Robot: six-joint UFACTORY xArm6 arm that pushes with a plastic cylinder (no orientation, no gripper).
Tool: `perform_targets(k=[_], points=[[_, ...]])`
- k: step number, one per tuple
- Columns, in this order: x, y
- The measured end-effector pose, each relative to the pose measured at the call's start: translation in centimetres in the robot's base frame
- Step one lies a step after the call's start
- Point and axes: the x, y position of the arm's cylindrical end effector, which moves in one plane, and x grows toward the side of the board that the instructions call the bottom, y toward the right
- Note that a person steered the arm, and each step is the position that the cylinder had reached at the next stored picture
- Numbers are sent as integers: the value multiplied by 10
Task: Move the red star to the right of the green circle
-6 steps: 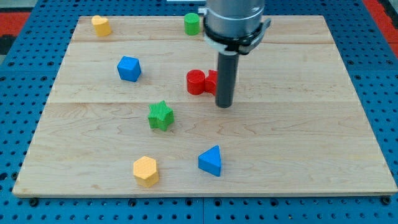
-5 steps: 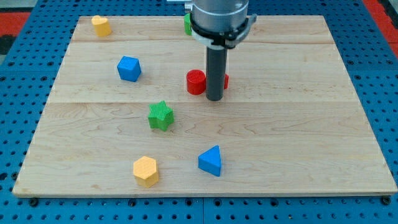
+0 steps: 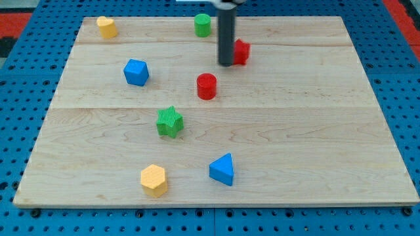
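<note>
in the camera view, my tip (image 3: 226,64) stands on the wooden table (image 3: 328,144) near its top edge, a little right of the middle, at the end of a straight dark rod that carries no fingers, so nothing opens, closes or grips. the red star (image 3: 241,52) lies touching the rod on its right side, partly hidden behind it. the green circle (image 3: 203,25) sits close to the top edge, up and to the left of the tip, apart from both the rod and the red star; the star is lower than the circle and to its right. a red cylinder (image 3: 207,86) stands below the tip, toward the middle of the table, clear of it. a yellow block (image 3: 106,27) sits in the top left corner, a blue block (image 3: 136,72) toward the left edge, a green star (image 3: 170,122) near the middle, and a yellow hexagon (image 3: 153,179) and a blue triangle (image 3: 222,169) near the bottom edge.
</note>
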Motion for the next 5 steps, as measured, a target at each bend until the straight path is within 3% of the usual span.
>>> perform_targets(k=[1, 2, 5], points=[[-61, 52], [-72, 89], [-57, 102]])
